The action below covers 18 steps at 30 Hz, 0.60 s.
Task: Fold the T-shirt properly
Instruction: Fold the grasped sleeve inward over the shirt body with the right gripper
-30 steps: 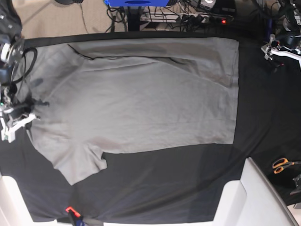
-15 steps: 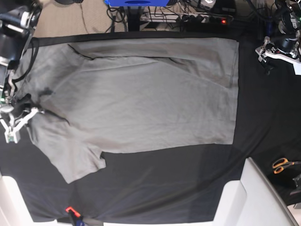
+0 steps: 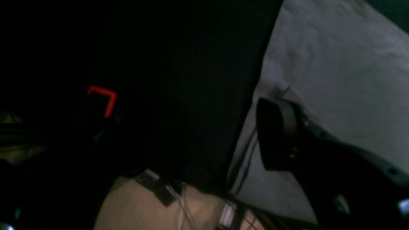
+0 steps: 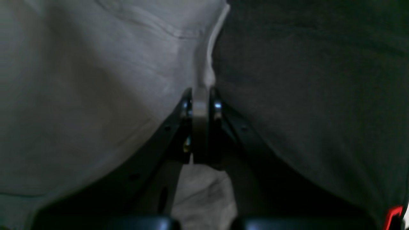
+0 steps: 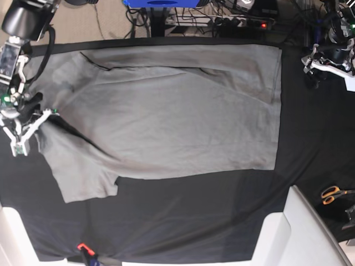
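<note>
Across the black surface (image 5: 310, 138) lies the T-shirt (image 5: 166, 122), soft, light, floppy. Right tool (image 4: 200, 95) is pinching its shoulder near the left edge; left tool (image 5: 327, 58) hangs spread, empty. Grab hems or seams, 2 corners.

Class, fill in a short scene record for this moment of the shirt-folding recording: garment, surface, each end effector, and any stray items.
garment: grey T-shirt, spread flat, one long side folded over
surface: black table cloth
right end effector: shut on the T-shirt's edge, near a sleeve
left end effector: open, holds nothing, beside the hem
stray item: orange-handled scissors at the table's edge
</note>
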Each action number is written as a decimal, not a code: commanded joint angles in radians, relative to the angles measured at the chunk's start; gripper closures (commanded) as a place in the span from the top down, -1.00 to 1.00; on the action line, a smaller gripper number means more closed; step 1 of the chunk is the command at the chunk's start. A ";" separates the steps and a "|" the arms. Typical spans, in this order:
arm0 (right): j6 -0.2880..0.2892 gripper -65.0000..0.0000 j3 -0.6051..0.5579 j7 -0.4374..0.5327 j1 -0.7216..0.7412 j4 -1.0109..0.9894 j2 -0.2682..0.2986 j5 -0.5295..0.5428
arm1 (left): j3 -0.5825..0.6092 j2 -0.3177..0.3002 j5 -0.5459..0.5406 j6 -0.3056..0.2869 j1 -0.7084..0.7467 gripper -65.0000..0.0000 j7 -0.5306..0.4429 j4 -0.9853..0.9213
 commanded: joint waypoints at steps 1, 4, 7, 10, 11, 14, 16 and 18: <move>-0.004 -1.00 0.012 0.011 0.001 0.022 0.008 0.003 | -0.006 -0.015 0.012 -0.001 0.002 0.49 -0.021 0.014; -0.004 -1.00 0.012 0.011 -0.025 0.022 0.008 0.003 | -0.006 -0.016 0.021 -0.001 0.001 0.49 -0.021 0.014; -0.004 -1.00 0.012 0.009 -0.043 0.022 0.006 0.003 | -0.006 -0.016 0.019 -0.001 -0.001 0.49 -0.021 0.014; -0.004 -0.97 0.012 0.003 -0.045 0.022 0.005 0.003 | -0.006 -0.016 0.019 -0.001 -0.008 0.49 -0.021 0.014; -0.004 -0.90 0.010 -0.007 -0.045 0.022 0.002 0.003 | -0.006 -0.016 0.021 -0.001 -0.016 0.49 -0.021 0.014; -0.004 -0.42 0.012 -0.066 -0.034 0.068 -0.012 0.003 | -0.006 -0.015 0.024 -0.001 -0.024 0.49 -0.021 0.013; -0.004 0.02 0.007 -0.069 -0.034 0.133 -0.018 0.003 | -0.006 -0.015 0.024 -0.001 -0.028 0.49 -0.021 0.013; -0.004 0.35 0.004 -0.066 -0.016 0.162 -0.032 0.003 | -0.006 -0.015 0.022 -0.001 -0.028 0.49 -0.021 0.013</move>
